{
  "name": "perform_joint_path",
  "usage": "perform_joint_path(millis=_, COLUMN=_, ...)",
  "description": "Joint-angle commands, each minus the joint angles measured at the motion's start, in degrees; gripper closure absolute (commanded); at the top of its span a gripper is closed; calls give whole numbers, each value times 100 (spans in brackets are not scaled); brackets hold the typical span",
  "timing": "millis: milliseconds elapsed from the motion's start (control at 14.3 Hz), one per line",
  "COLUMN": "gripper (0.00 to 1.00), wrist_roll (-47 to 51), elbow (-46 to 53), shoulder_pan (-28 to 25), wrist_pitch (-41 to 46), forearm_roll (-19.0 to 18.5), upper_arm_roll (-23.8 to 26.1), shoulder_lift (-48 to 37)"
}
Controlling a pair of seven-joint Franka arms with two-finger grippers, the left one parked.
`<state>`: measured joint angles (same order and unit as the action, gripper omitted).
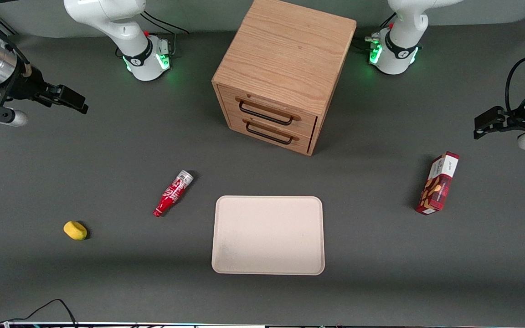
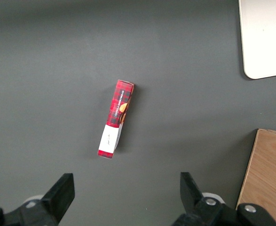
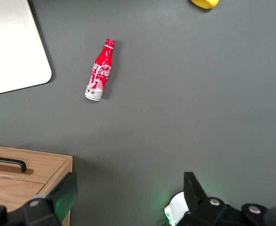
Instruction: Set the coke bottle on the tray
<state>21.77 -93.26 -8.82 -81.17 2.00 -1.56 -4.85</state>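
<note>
The coke bottle is slim and red with white script. It lies on its side on the grey table beside the tray, silver base toward the cabinet and neck toward the front camera. It also shows in the right wrist view. The tray is large, flat and beige, and nothing lies on it; its corner shows in the right wrist view. My gripper hangs above the table at the working arm's end, well apart from the bottle and farther from the front camera. In the wrist view the gripper is open and empty.
A wooden two-drawer cabinet stands farther from the front camera than the tray. A small yellow object lies toward the working arm's end, nearer the camera than the bottle. A red snack box lies toward the parked arm's end.
</note>
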Motion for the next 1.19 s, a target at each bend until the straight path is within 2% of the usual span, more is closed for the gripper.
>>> perform_joint_path(millis=0, gripper=0, wrist_roll=-120, elbow=186, shoulder_pan=-6, wrist_pitch=189, forearm_roll=46, upper_arm_roll=-28, shoulder_lift=81)
perform_joint_path(millis=490, gripper=0, wrist_roll=-533, elbow=203, shoulder_pan=-23, wrist_pitch=216, forearm_roll=-94, upper_arm_roll=-11, shoulder_lift=11)
perform_joint_path(millis=979, gripper=0, wrist_roll=-524, elbow=160, shoulder_pan=-50, wrist_pitch=225, forearm_roll=-121, upper_arm_roll=33, shoulder_lift=-16)
perform_joint_path(millis=1119, gripper=0, wrist_roll=-516, elbow=168, shoulder_pan=-67, wrist_pitch=225, forearm_roll=-243, upper_arm_roll=68, shoulder_lift=-7)
